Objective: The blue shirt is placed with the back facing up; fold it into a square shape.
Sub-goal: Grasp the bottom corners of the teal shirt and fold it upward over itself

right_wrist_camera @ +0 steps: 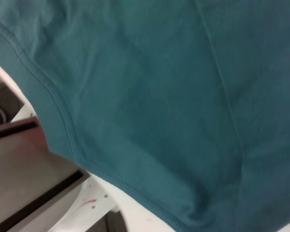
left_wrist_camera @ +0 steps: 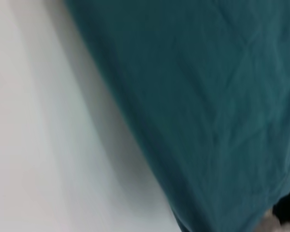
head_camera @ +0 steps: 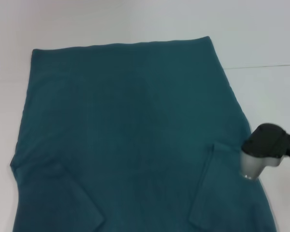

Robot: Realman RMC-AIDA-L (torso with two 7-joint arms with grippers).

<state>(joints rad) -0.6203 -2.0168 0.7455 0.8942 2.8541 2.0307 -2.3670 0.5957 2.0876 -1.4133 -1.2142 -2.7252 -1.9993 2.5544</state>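
The blue shirt (head_camera: pixel 130 130) lies mostly flat on the white table, plain side up, and fills most of the head view. Both sleeves are folded inward onto the body, one at the near left (head_camera: pixel 63 198) and one at the near right (head_camera: pixel 205 193). My right gripper (head_camera: pixel 253 166) hovers at the shirt's near right edge, showing only its dark and silver wrist end. The right wrist view looks closely at a stitched hem of the shirt (right_wrist_camera: pixel 63 121). In the left wrist view the shirt (left_wrist_camera: pixel 203 96) has its side edge lifted off the table. My left gripper is out of view.
The white table (head_camera: pixel 261 43) has bare surface behind and to both sides of the shirt. A seam line (head_camera: pixel 266 66) crosses the table at the right. In the right wrist view, the table's edge (right_wrist_camera: pixel 94 203) gives way to a brown surface (right_wrist_camera: pixel 24 169) below.
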